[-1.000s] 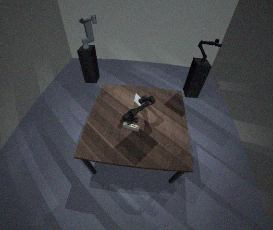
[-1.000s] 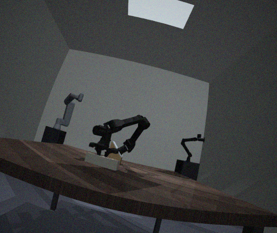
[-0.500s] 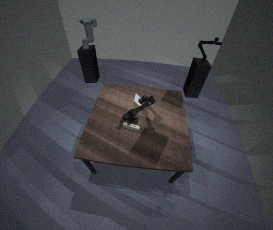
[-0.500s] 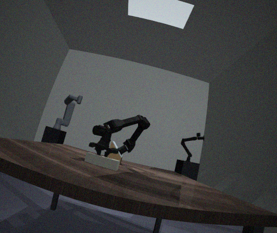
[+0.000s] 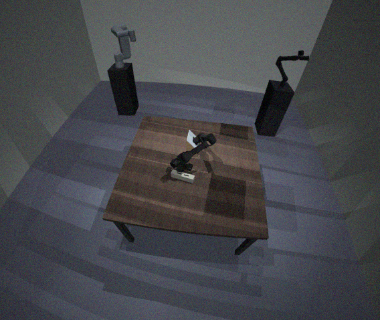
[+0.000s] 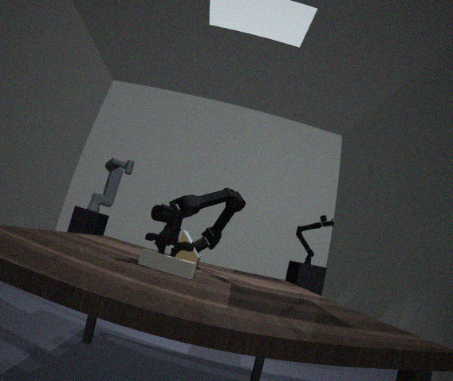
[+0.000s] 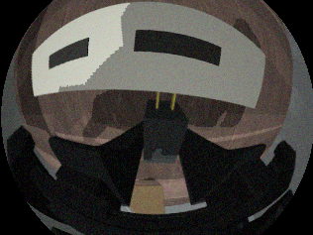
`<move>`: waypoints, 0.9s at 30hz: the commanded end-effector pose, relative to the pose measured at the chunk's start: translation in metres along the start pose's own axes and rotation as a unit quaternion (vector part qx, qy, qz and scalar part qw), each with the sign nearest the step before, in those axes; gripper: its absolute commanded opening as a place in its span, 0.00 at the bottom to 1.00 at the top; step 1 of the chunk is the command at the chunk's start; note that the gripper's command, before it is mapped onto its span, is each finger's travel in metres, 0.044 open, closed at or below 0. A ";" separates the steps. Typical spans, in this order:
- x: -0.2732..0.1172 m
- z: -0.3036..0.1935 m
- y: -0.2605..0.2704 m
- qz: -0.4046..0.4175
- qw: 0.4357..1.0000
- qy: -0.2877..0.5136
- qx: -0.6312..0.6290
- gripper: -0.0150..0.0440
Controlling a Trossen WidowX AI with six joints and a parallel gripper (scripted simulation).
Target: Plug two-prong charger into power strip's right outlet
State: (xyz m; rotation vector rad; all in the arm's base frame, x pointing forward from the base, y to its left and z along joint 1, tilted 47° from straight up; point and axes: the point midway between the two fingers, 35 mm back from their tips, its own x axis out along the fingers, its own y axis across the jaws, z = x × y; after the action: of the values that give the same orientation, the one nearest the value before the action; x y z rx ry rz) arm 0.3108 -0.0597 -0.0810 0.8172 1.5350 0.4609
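Observation:
The charger is a black block with two thin yellow prongs, seen in the wrist view. My gripper is shut on it, one finger on each side. The prongs point toward the near long edge of the power strip and show outside its two dark outlets in the wrist view. The left outlet and the right outlet show as dark slots. The charger appears below the right outlet in that view. Whether the prongs touch the strip cannot be told. The top and exterior views hide the charger behind the gripper and strip.
The strip lies on a brown wooden table. A tilted panel, white in one view and with an orange side in the other, stands near the arm's base. Two other arms stand on black pedestals beyond the table.

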 end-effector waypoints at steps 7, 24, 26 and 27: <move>-0.001 0.002 0.000 0.001 1.000 -0.001 0.001 0.25; -0.001 0.004 0.001 0.001 1.000 -0.002 0.001 0.25; -0.001 0.004 0.001 0.001 1.000 -0.002 0.001 0.25; -0.001 0.004 0.001 0.001 1.000 -0.002 0.001 0.25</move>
State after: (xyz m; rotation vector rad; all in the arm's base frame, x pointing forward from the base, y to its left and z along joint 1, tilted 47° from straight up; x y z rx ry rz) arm 0.3125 -0.0599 -0.0813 0.8187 1.5367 0.4610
